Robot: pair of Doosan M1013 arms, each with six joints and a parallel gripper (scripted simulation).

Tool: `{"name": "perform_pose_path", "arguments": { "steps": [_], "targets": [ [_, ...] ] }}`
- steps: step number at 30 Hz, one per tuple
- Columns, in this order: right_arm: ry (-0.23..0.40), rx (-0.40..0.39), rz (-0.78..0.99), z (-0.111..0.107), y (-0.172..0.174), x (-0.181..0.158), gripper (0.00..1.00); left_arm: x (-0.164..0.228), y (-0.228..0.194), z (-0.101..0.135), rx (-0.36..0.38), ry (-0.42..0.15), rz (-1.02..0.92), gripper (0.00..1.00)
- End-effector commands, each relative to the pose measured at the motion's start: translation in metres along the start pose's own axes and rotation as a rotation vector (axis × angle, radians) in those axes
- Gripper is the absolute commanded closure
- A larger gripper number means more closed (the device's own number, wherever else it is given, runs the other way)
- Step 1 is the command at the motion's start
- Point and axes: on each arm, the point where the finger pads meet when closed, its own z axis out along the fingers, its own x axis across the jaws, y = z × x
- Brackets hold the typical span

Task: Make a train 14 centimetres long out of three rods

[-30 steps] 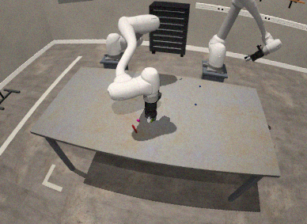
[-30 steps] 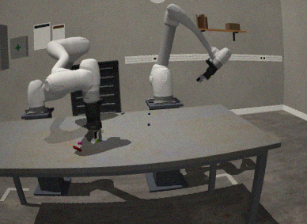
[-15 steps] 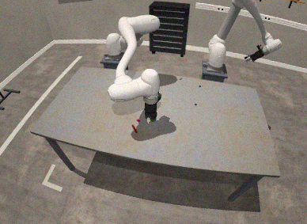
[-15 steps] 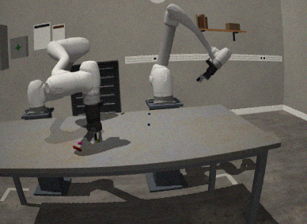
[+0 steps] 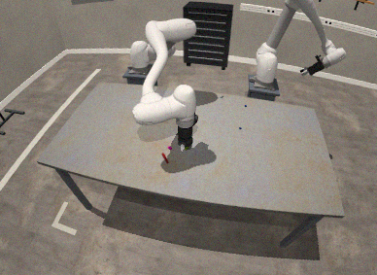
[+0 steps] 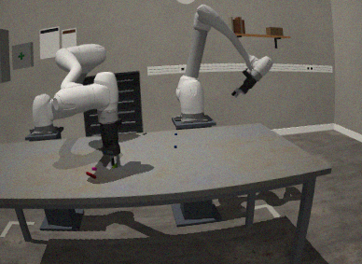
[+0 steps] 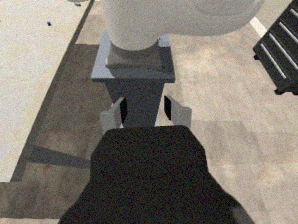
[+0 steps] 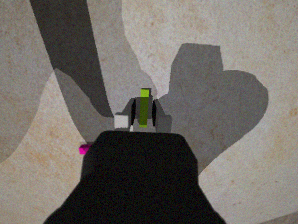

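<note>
In the top view, the right gripper [image 5: 185, 147] [image 6: 114, 161] [image 8: 144, 107] points down near the middle of the frame, its fingers partly spread on either side of a lime rod [image 5: 188, 148] [image 6: 115, 166] [image 8: 143, 110], with gaps visible in the wrist view. A magenta rod [image 5: 170, 148] [image 6: 94, 169] [image 8: 84, 149] and a red rod [image 5: 165, 158] [image 6: 90, 174] lie to its left, apart. The left gripper [image 5: 304, 72] [image 6: 237, 93] [image 7: 145, 104], upper right, stands wide and empty.

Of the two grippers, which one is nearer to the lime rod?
Right. The right gripper is at the lime rod, between its fingers; the left gripper is raised, far away.
</note>
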Motion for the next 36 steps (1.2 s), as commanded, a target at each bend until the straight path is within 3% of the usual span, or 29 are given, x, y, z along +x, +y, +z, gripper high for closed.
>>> {"name": "perform_pose_path", "arguments": {
  "steps": [1, 23, 24, 36],
  "targets": [
    [0.002, -0.001, 0.000, -0.0019, 0.0004, 0.0004, 0.46, 0.0001, -0.0001, -0.0004, -0.001, 0.000, 0.000, 0.00],
    [0.002, -0.001, 0.000, -0.0019, 0.0004, 0.0004, 0.46, 0.0001, -0.0001, -0.0004, -0.001, 0.000, 0.000, 0.00],
    [0.002, -0.001, 0.000, -0.0019, 0.0004, 0.0004, 0.76, 0.0001, -0.0001, -0.0004, -0.001, 0.000, 0.000, 0.00],
    [0.002, -0.001, 0.000, -0.0019, 0.0004, 0.0004, 0.76, 0.0001, -0.0001, -0.0004, -0.001, 0.000, 0.000, 0.00]
  ]
}}
